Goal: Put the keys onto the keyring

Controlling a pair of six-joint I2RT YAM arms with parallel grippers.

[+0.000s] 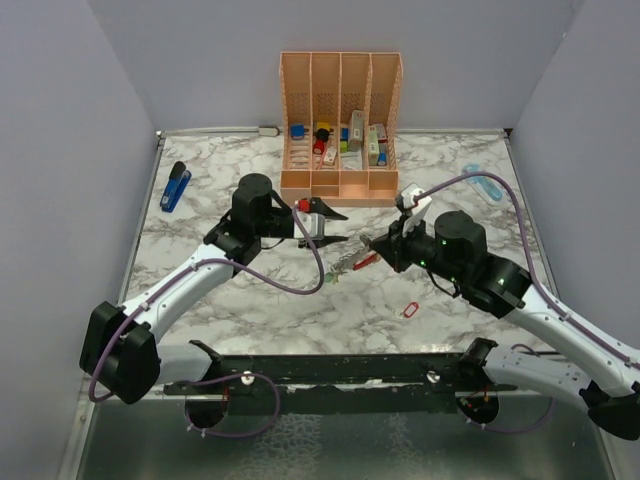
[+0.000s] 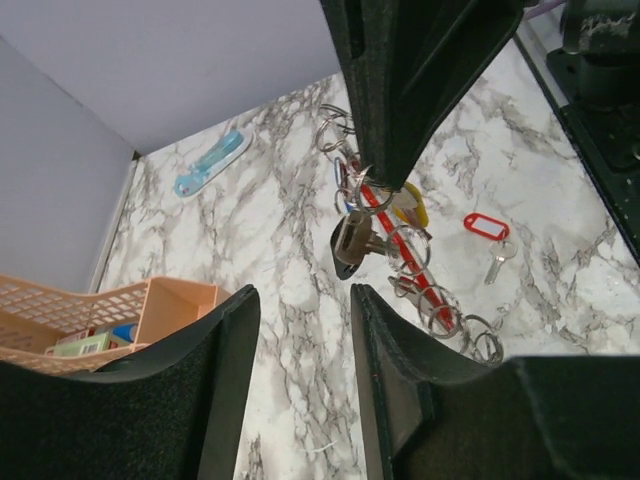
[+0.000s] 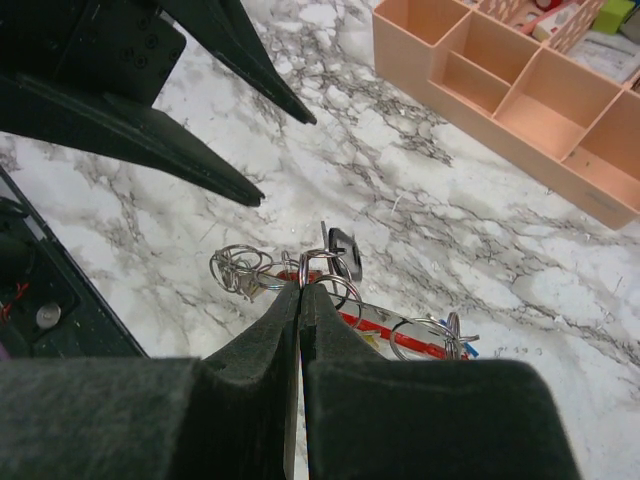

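Note:
My right gripper [image 1: 372, 243] is shut on the red keyring [image 1: 366, 260], holding it above the marble table. The right wrist view shows its fingertips [image 3: 302, 290] pinched on one of the keyring's several metal rings [image 3: 238, 268]. Keys [image 2: 352, 243] hang from the keyring [image 2: 400, 250], one with a black head [image 3: 345, 250] and one with a yellow tag [image 2: 412, 208]. My left gripper [image 1: 334, 226] stands open just left of the bunch, with nothing between its fingers [image 2: 400, 380]. A red-tagged key [image 2: 487, 227] lies loose on the table.
A peach desk organizer [image 1: 340, 185] with small items stands at the back middle. A blue stapler [image 1: 175, 186] lies at the back left, a light blue object [image 1: 485, 183] at the back right. The red tag [image 1: 410, 310] lies in front of the right arm.

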